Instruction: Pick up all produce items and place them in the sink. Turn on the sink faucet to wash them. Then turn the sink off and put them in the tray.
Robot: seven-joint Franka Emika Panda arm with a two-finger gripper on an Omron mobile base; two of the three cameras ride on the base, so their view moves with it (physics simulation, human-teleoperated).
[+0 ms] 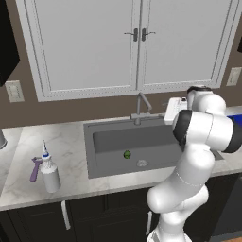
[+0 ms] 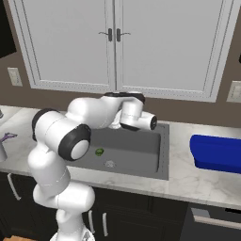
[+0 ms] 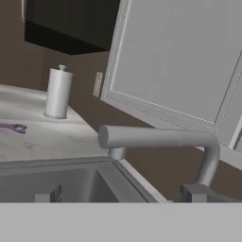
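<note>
- Left base view: the lime (image 1: 126,154) is a small round green fruit lying on the floor of the dark grey sink (image 1: 101,168), just beside the round silver drain (image 1: 142,163). The faucet (image 1: 141,109) stands upright at the back rim, with a thin stem and an angled spout. A white bottle (image 1: 49,173) with a blue cap and a purple tool (image 1: 35,168) sit on the counter (image 1: 71,151), well to the side of the sink. The white arm rises in front of the sink's near corner and bends toward the back wall.
- Right base view: the lime (image 2: 99,152) rests in the sink (image 2: 150,164) near the drain (image 2: 109,164). The blue tray (image 2: 216,153) lies on the counter, well apart from the sink. The arm folds over the basin, its wrist reaching sideways above the back rim, well above the lime.
- Hand view: the gripper (image 3: 123,194) looks along the faucet (image 3: 160,142), whose grey spout runs across just beyond the fingers (image 3: 194,193). The fingers stand wide apart and hold nothing. A white roll (image 3: 58,92) stands far past them on the counter.
</note>
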